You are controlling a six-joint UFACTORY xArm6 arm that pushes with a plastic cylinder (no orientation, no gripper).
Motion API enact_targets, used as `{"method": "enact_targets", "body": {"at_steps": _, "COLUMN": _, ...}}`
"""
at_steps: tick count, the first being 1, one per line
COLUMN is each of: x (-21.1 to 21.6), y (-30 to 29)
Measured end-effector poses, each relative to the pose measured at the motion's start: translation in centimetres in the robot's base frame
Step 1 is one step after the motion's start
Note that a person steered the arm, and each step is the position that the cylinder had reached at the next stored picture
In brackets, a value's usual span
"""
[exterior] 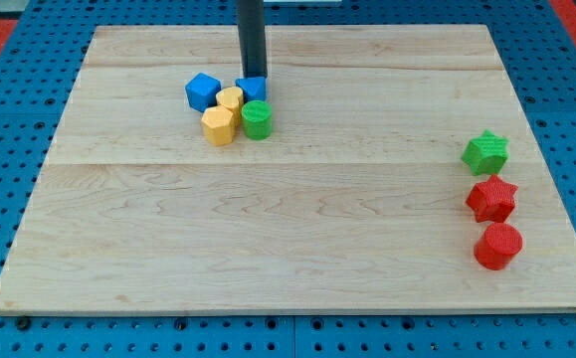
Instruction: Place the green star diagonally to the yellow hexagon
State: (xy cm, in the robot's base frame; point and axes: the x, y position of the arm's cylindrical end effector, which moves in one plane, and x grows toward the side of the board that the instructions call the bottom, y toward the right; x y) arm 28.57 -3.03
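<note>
Wooden board on a blue perforated base. The arm ends in a dark rod; no gripper on this rig, so nothing opens, closes or holds. It only pushes. The tip stands at the top of a cluster in the view's upper left, touching or just beside a blue triangular block in front of it.

Cluster contents: blue block at the left, shape unclear, perhaps a cube; a smaller yellow block; the yellow hexagon below it; a green cylinder just right of the hexagon. All packed together, touching or nearly so.

The green star sits well apart, near the view's right edge, at the top of a column with a red star under it and a red cylinder lowest. Star and red star look close, maybe touching.

Handling, as judged: the star looks small, light, rigid plastic, likely to slide easily on the smooth wood. Its points make it prone to spin if pushed off-centre. Best contact would be on its right side, in a notch between points or squarely through the middle, driving it leftward. The tip must first travel across the board and come round behind the star without knocking the red star. The crowded cluster leaves little room at the hexagon's corners; the lower-right or lower-left diagonal looks freest.
</note>
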Motion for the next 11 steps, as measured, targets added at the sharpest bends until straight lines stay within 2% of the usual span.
{"method": "enact_targets", "body": {"at_steps": 1, "x": -0.6, "y": 13.4}}
{"method": "enact_targets", "body": {"at_steps": 2, "x": 5.4, "y": 26.0}}
{"method": "enact_targets", "body": {"at_steps": 3, "x": 11.9, "y": 29.0}}
{"method": "enact_targets", "body": {"at_steps": 4, "x": 13.6, "y": 29.7}}
{"method": "enact_targets", "body": {"at_steps": 5, "x": 16.0, "y": 23.8}}
{"method": "enact_targets", "body": {"at_steps": 7, "x": 19.3, "y": 6.7}}
{"method": "enact_targets", "body": {"at_steps": 8, "x": 20.6, "y": 9.6}}
{"method": "enact_targets", "body": {"at_steps": 9, "x": 21.6, "y": 2.5}}
{"method": "enact_targets", "body": {"at_steps": 10, "x": 21.5, "y": -9.4}}
{"method": "enact_targets", "body": {"at_steps": 11, "x": 21.6, "y": -12.2}}
